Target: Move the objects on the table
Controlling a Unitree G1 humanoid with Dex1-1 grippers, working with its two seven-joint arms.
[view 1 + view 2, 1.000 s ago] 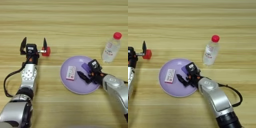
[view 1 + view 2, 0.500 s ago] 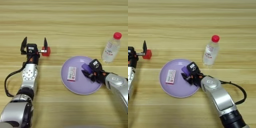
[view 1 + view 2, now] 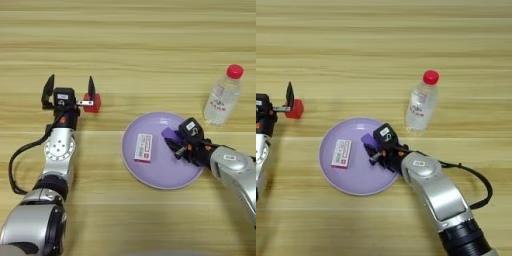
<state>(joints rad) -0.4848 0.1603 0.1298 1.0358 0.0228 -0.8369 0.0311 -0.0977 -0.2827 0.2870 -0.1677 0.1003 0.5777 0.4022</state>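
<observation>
A small red cube [image 3: 94, 102] sits on the table [image 3: 150, 45], just outside the right finger of my left gripper [image 3: 69, 91], which is open and about level with nothing between its fingers. A small purple block [image 3: 168, 133] lies on the lilac plate [image 3: 160, 172], held between the fingers of my right gripper [image 3: 175, 148]. That gripper is low over the plate's right part and is shut on the block. In the right eye view the purple block [image 3: 368, 140] is at the fingers of the right gripper [image 3: 375, 155].
A flat white-and-pink piece [image 3: 143, 147] lies on the left half of the plate. A clear bottle with a red cap [image 3: 222, 97] stands upright behind the plate's right edge. A black cable [image 3: 476, 180] trails from my right arm.
My right gripper has closed on the purple block. The left arm and the red cube have not moved.
</observation>
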